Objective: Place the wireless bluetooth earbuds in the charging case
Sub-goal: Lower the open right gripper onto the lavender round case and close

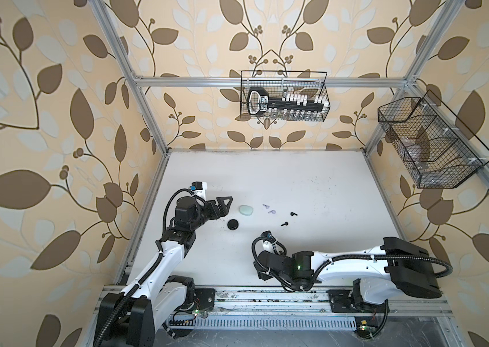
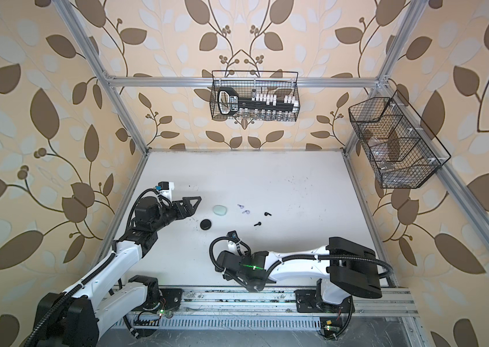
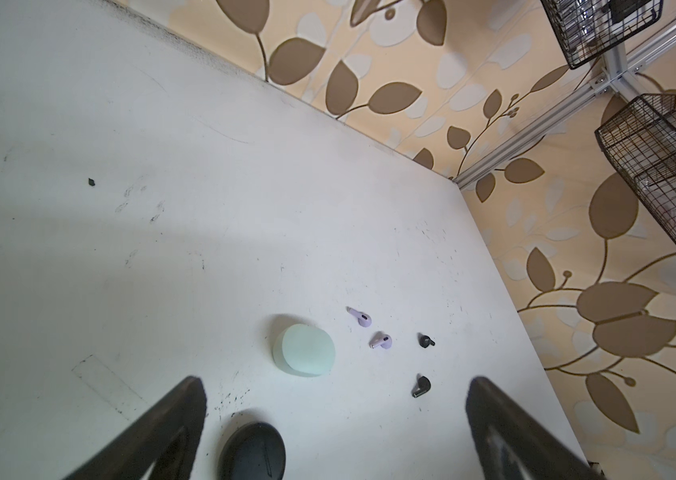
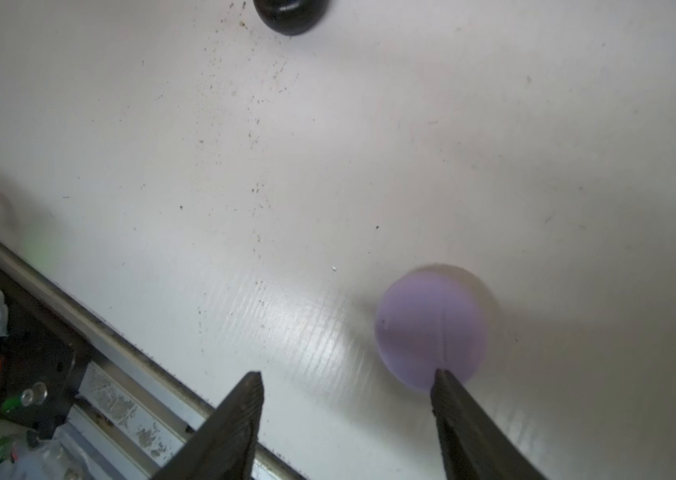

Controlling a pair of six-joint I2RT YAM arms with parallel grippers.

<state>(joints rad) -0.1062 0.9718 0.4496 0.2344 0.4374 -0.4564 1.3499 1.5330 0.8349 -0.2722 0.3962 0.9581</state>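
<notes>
Now: right jaws part-open, empty; blurred lilac case (image 4: 432, 324) on the bench (image 4: 328, 166) at one tip, contact unclear. Left jaws wide apart, empty. Black case (image 3: 252, 451) just ahead between them, mint case (image 3: 304, 350) beyond. Black earbuds (image 3: 421, 385) and lilac earbuds (image 3: 381, 340) lie loose farther out.

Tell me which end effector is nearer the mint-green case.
Left. The left end effector is close beside the mint-green case; the right end effector is farther off, by the lilac case.

Back basket (image 1: 244, 90), side basket (image 1: 447, 168), table (image 1: 297, 180)
</notes>
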